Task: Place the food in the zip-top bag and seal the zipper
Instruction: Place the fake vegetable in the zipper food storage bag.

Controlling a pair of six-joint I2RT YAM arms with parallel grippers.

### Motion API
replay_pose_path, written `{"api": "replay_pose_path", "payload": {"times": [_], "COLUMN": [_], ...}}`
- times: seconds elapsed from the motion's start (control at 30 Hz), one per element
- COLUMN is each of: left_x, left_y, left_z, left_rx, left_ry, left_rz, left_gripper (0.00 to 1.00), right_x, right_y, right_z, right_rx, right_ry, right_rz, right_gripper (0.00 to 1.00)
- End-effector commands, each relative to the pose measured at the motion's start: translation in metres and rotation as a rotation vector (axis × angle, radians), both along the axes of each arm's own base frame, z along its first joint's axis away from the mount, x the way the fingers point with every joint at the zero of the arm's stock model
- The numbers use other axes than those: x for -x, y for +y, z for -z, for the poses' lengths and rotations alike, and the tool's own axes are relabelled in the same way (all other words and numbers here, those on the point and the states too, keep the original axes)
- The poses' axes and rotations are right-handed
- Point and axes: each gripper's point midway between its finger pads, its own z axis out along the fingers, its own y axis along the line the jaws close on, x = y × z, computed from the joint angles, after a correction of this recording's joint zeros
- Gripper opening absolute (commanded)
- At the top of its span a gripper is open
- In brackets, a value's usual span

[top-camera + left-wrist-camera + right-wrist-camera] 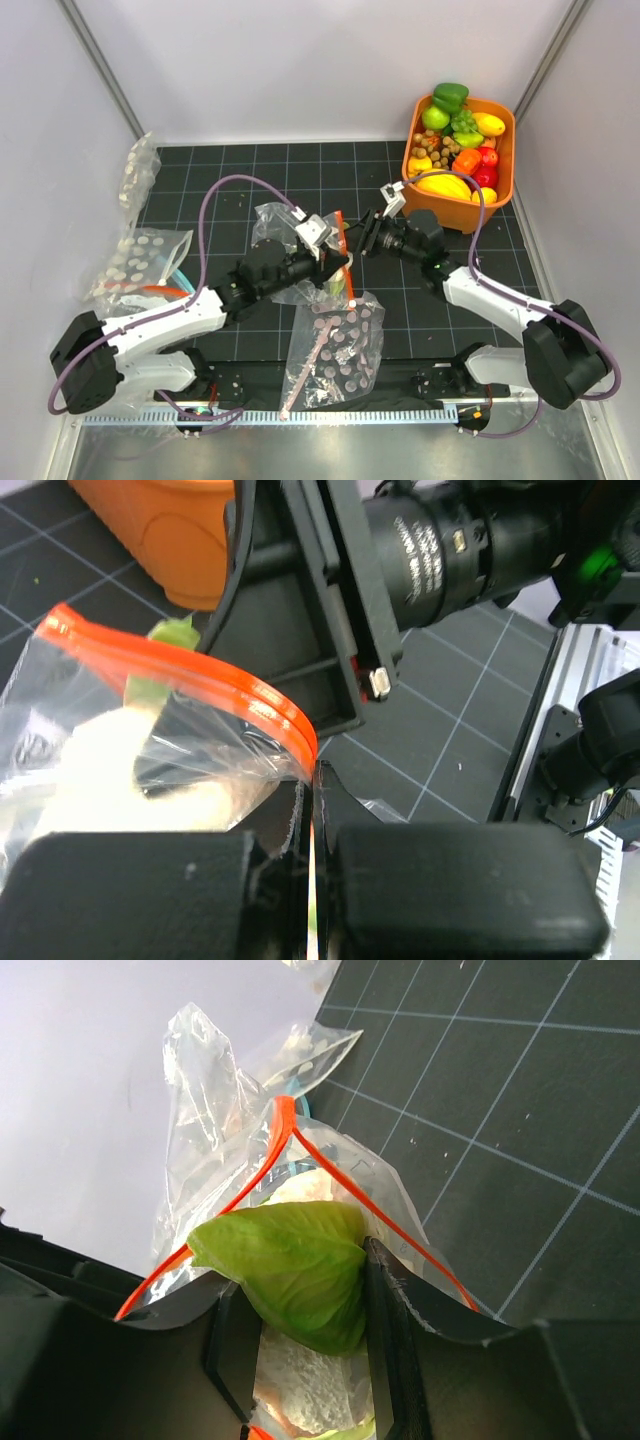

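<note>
Top view: the zip-top bag (280, 225) is seen crumpled mid-counter (250, 170), with its body on the left arm's side. The zipper (340, 238) is held up between the two claws, its long axis running roughly near-to-far. The left claw (338, 265) is set about midway along the strip. The right claw (366, 238) is faced into the mouth from the right. An orange bin (447, 213) of spare toy produce is noted far right and a pink-dotted bag (335, 345) near the bases; neither is touched.

Left wrist: the left claw (312, 800) is pressed together, pinching the zipper about midway along (200, 665). White cauliflower (110, 780) is seen through the film, inside the bag.

Right wrist: the right claw (300, 1305) is pinched on a green leaf (290, 1260), held in the open mouth with the orange lips spread to either side. White cauliflower (300, 1390) is seen just beneath. Whether the leaf belongs to it cannot be told.

Judged: the bag lies straight ahead of the right claw, so that arm is the nearer one for pushing in. Sealing would then be run along the strip's axis, away from the pinched spot.
</note>
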Motion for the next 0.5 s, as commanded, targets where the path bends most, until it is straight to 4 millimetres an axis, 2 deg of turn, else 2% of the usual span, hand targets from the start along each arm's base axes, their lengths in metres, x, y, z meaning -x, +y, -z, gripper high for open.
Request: {"api": "replay_pose_path", "payload": {"times": [0.0, 0.07, 0.1, 0.23, 0.33, 0.37, 0.43, 0.47], "left_x": [0.000, -0.003, -0.004, -0.010, -0.016, -0.023, -0.032, -0.038], "left_y": [0.003, 0.007, 0.009, 0.017, 0.025, 0.031, 0.038, 0.041], "left_z": [-0.044, -0.046, -0.045, -0.046, -0.046, -0.043, -0.036, -0.032], "left_rx": [0.146, 0.163, 0.171, 0.193, 0.211, 0.210, 0.212, 0.207], "left_ry": [-0.108, -0.119, -0.118, -0.111, -0.109, -0.103, -0.082, -0.071], "left_rz": [-0.002, -0.032, -0.044, -0.105, -0.149, -0.204, -0.265, -0.296], "left_gripper": [0.00, 0.00, 0.00, 0.00, 0.00, 0.00, 0.00, 0.00], "right_x": [0.000, -0.003, -0.004, -0.010, -0.009, -0.009, -0.012, -0.014], "right_y": [0.007, 0.004, 0.001, -0.012, -0.014, -0.014, -0.013, -0.015], "right_z": [-0.025, -0.025, -0.024, -0.021, -0.020, -0.019, -0.017, -0.012], "right_rx": [0.011, 0.029, 0.039, 0.103, 0.113, 0.116, 0.128, 0.148], "right_ry": [-0.106, -0.116, -0.118, -0.124, -0.119, -0.111, -0.102, -0.080], "right_rz": [-0.017, 0.008, 0.023, 0.099, 0.103, 0.102, 0.108, 0.116], "right_gripper": [0.10, 0.23, 0.25, 0.27, 0.28, 0.28, 0.20, 0.08]}}
